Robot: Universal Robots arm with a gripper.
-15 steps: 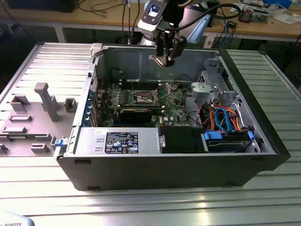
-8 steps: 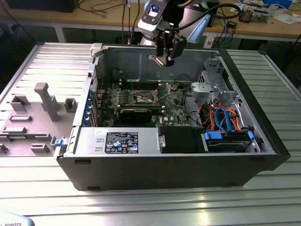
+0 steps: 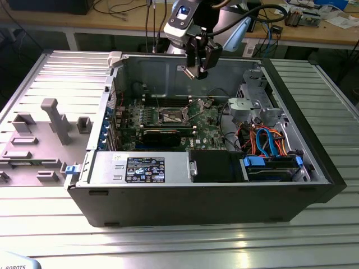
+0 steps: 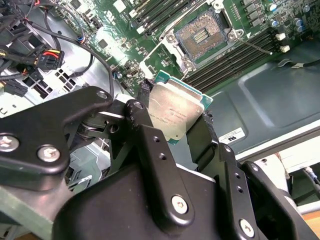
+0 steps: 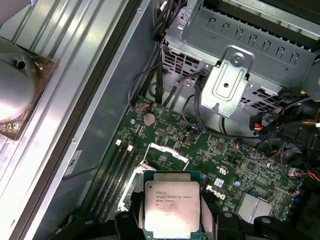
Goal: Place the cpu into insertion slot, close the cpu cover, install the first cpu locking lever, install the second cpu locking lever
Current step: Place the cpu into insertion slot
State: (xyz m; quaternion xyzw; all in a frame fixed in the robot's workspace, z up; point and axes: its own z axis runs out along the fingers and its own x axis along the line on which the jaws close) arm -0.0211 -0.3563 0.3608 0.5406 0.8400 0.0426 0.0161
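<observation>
The cpu (image 4: pixel 175 112), a flat square chip with a silvery-grey top, is held in the air above the open computer case; it also shows in the first wrist view (image 5: pixel 172 205) and as a small pale square in the exterior view (image 3: pixel 189 71). My gripper (image 3: pixel 196 66) is shut on it, with black fingers (image 4: pixel 202 131) pressing its opposite edges. The insertion slot (image 4: pixel 200 34) lies open on the green board well below the chip, near the board's middle (image 3: pixel 171 116). A silvery cpu cover (image 5: pixel 166 152) stands tilted up beside the slot, partly hidden behind the chip.
A black graphics card (image 3: pixel 162 134) lies in front of the slot. Long memory slots (image 4: pixel 235 57) run beside it. A metal drive cage (image 3: pixel 255 101) and coloured cables (image 3: pixel 269 140) fill the exterior view's right. A grey fixture (image 3: pixel 50 120) stands outside the case on the table.
</observation>
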